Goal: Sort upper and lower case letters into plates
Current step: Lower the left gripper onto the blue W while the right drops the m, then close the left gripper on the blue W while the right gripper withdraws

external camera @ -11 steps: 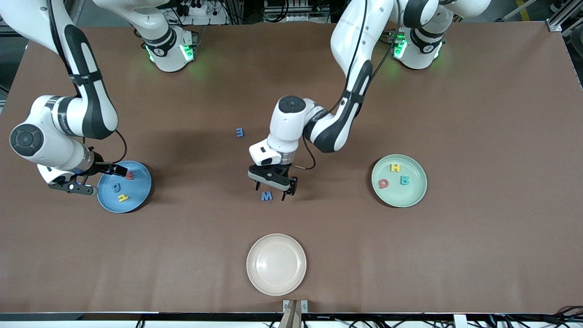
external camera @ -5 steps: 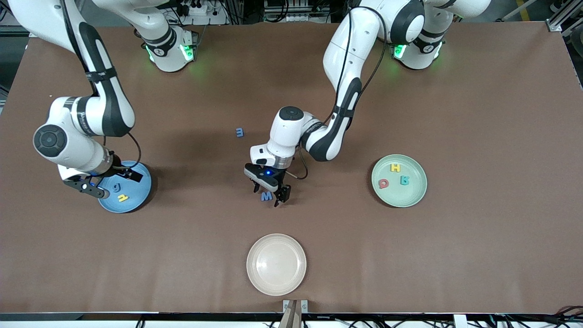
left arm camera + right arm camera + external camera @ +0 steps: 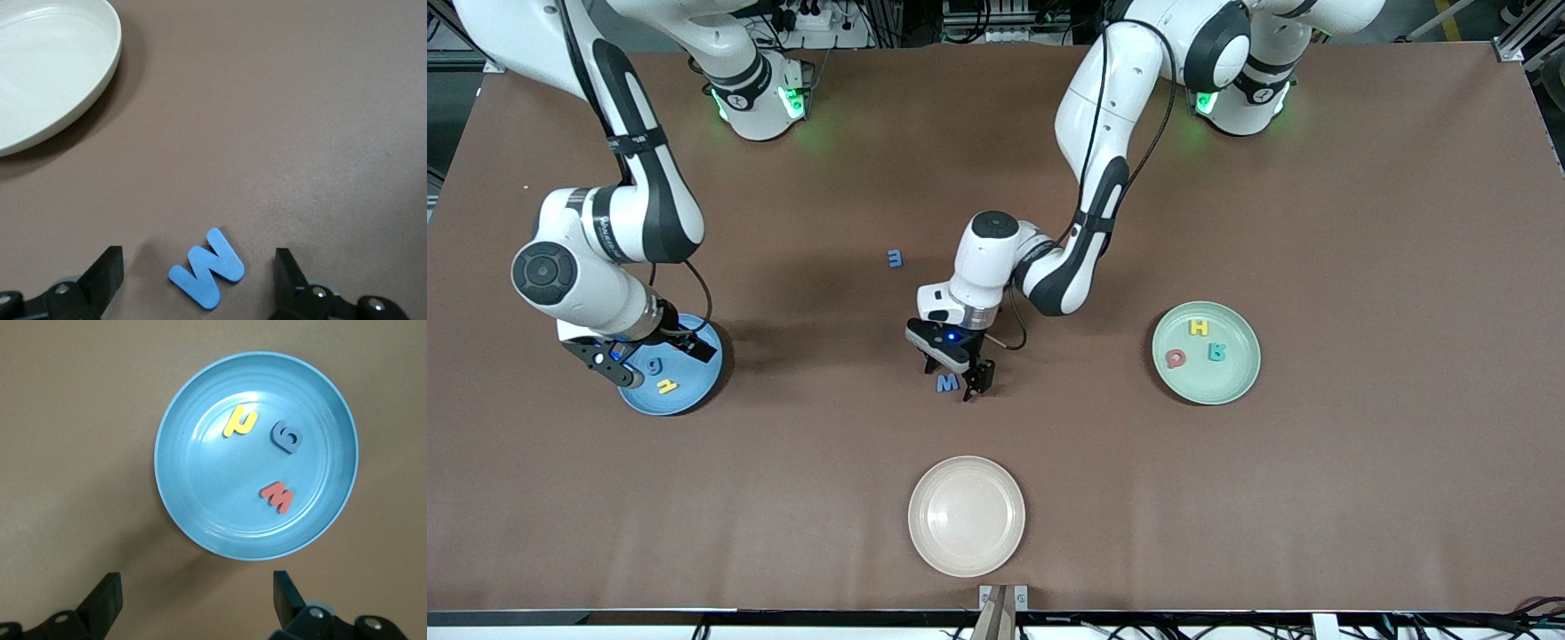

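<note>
Left gripper (image 3: 956, 378) low at bench, jaws released, straddling blue W (image 3: 948, 383). Right gripper (image 3: 660, 360) released, above blue plate (image 3: 694, 396).

Front view: high, faces both bases, whole table (image 3: 1316, 498)
Left wrist view: close, looks down on W (image 3: 207, 267); shares W (image 3: 947, 383)
Right wrist view: above blue plate (image 3: 173, 487); shares it (image 3: 694, 396)

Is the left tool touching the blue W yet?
Apart. In the left wrist view the blue W lies flat on the table between the left tool's open fingers, with bare table showing on each side.
</note>
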Robot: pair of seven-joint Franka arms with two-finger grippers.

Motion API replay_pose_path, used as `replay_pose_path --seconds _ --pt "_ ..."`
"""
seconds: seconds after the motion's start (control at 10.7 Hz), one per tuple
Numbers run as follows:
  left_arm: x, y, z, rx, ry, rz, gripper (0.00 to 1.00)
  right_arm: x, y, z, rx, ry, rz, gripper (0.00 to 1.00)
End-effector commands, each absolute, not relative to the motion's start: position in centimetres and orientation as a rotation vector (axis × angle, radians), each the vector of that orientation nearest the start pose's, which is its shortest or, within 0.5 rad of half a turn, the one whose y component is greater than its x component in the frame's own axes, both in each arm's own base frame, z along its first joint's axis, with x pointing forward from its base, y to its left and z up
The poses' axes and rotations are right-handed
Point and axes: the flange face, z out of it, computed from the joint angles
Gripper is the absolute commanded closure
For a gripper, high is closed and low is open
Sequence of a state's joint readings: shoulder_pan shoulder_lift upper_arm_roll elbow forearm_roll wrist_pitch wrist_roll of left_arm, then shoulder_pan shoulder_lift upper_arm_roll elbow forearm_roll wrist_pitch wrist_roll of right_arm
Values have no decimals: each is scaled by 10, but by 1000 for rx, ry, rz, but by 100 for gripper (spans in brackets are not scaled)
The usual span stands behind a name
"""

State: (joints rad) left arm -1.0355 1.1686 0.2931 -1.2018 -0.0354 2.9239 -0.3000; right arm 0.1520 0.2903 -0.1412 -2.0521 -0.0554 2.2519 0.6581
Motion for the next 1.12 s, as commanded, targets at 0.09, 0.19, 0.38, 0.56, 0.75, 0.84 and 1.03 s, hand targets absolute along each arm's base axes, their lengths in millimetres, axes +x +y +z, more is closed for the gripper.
replay_pose_path --seconds 0.09,0.19,0.38,0.56,0.75,0.84,1.03 --pt "522 -591 132 -2975 957 -999 18 575 3 295 -3077 1028 108 0" --pt "522 -591 132 -2982 944 -999 27 574 3 295 -3079 1026 117 0" --pt "517 -595 131 -3023 901 -990 32 574 7 294 -3084 1017 121 0" --pt "511 -600 131 -3088 814 -975 32 576 7 295 -3082 1014 107 0" --pt "512 -598 132 -3096 793 -970 35 574 8 293 -3091 1003 130 0" --pt "512 -598 132 -3097 792 -969 40 573 8 291 -3094 1001 140 0" --pt "514 -597 132 -3099 785 -966 46 573 8 292 -3096 997 145 0"
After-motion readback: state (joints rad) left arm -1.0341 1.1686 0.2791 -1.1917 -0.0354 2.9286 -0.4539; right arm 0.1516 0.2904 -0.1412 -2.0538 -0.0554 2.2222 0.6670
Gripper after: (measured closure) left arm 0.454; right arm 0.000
